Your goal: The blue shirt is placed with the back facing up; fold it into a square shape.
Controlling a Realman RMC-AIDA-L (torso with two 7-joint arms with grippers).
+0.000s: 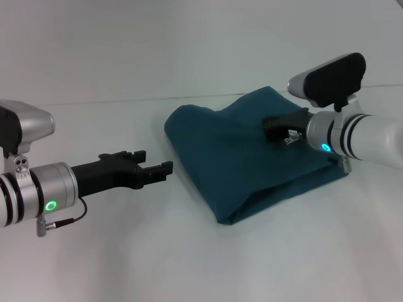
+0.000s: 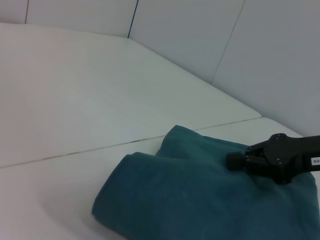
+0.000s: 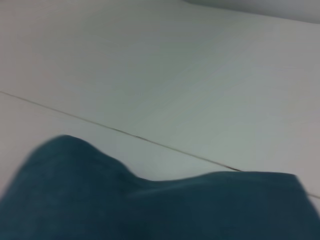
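Teal cloth: the shirt (image 1: pixel 245 151) lies folded into a thick, roughly four-sided bundle on the white table (image 1: pixel 189 56), right of centre in the head view.
Shirt surface: plain, no lettering showing; soft creases across the top.
Shirt edges: layered open edge along the near side, facing the robot; the left corner is rounded and puffed up; the far corner rises to a peak.
Left gripper (image 1: pixel 154 170): held above bare table just left of the shirt, pointing at its left edge, apart from the cloth.
Left jaws: two black fingers stand parted with a gap between them, holding nothing.
Right gripper (image 1: pixel 272 126): low over the right part of the shirt's top, black tip at or against the cloth.
Right jaws: closed; the tip looks like one dark mass, also in the left wrist view (image 2: pixel 237 160).
Left wrist view: shirt (image 2: pixel 200 200) in the foreground, right gripper resting on its top.
Right wrist view: shirt (image 3: pixel 150 205) fills the lower part, its far edge humped; table (image 3: pixel 175 75) beyond.
Table seam (image 1: pixel 94 101): thin line running across behind the shirt.
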